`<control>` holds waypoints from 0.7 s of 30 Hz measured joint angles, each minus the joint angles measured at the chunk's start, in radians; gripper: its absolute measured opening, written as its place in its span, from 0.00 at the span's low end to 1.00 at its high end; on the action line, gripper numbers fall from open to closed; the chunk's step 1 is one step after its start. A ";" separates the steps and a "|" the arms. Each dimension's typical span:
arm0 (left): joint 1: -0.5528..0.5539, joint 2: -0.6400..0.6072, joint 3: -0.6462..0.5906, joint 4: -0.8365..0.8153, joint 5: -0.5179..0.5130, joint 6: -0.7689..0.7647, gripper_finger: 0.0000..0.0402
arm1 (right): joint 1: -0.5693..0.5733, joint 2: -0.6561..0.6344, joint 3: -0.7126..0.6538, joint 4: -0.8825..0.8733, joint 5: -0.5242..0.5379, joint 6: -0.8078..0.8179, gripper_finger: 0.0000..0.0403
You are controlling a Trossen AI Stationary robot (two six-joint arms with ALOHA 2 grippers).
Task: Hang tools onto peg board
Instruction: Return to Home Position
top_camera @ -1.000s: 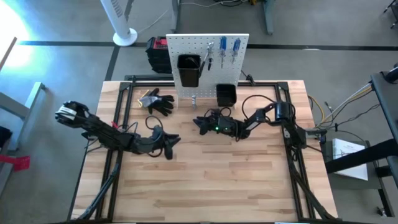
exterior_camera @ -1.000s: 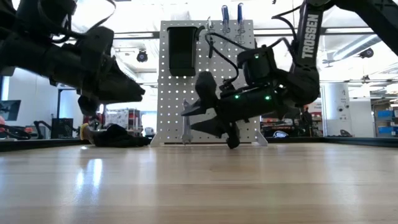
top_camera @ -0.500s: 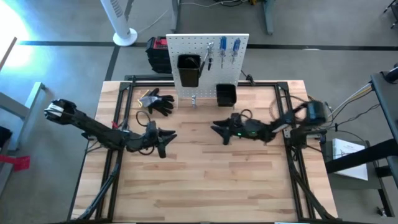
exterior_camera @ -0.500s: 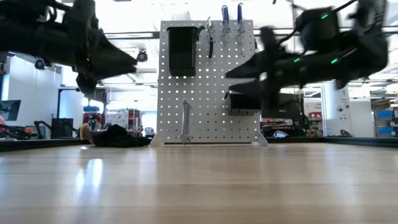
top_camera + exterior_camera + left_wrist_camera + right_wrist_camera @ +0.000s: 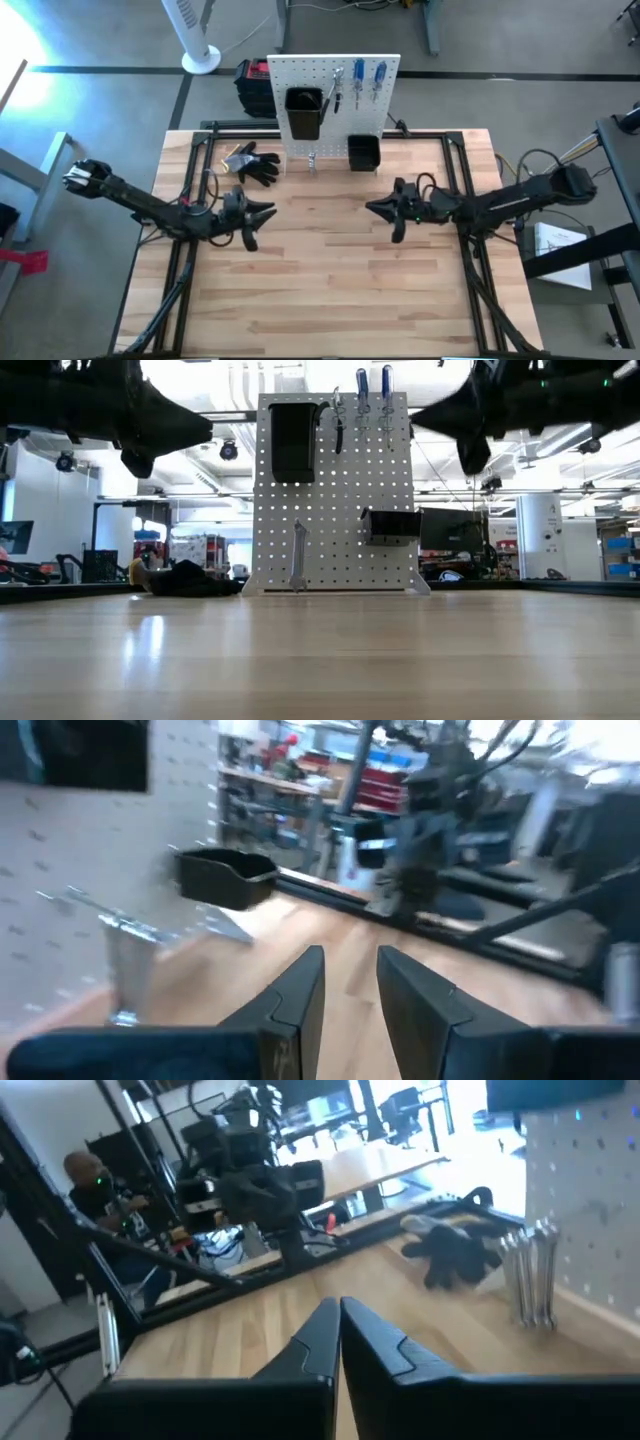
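Observation:
The white peg board [image 5: 335, 95] stands upright at the table's far edge and carries two black bins [image 5: 303, 112] [image 5: 363, 152]. Dark-handled pliers [image 5: 338, 86] and two blue-handled screwdrivers [image 5: 369, 78] hang near its top. A silver wrench [image 5: 298, 555] hangs low on it, below the left bin. My left gripper [image 5: 268, 211] [image 5: 350, 958] hovers over the table's left half, level, its fingers slightly apart with nothing between them. My right gripper [image 5: 372, 207] [image 5: 338, 1305] hovers over the right half, level and shut on nothing. The two point at each other.
Black work gloves [image 5: 255, 163] lie on the table left of the peg board's foot. The black frame rails [image 5: 190, 180] run along the table's sides and far edge. Bare wooden tabletop [image 5: 330, 290] lies between and in front of the arms.
My right gripper has drawn back from the foot of the peg board toward the table's right edge, risen and rolled, and its fingers have shut on nothing. My left gripper has risen and pulled back a little toward the left edge. The wrench stays hanging on the board.

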 joint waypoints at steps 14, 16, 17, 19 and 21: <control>0.164 0.078 0.086 0.086 0.053 0.161 0.19 | 0.071 -0.082 0.245 -0.402 0.029 -0.124 0.00; 0.198 0.110 0.108 0.111 0.104 0.166 0.19 | 0.079 -0.100 0.282 -0.457 0.029 -0.130 0.00; 0.209 0.126 0.118 0.127 0.120 0.172 0.19 | 0.084 -0.112 0.300 -0.477 0.030 -0.133 0.00; 0.215 0.160 0.131 0.171 0.140 0.187 0.19 | 0.096 -0.149 0.325 -0.529 0.038 -0.154 0.00; 0.209 0.181 0.131 0.212 0.147 0.196 0.19 | 0.109 -0.200 0.342 -0.580 0.056 -0.178 0.00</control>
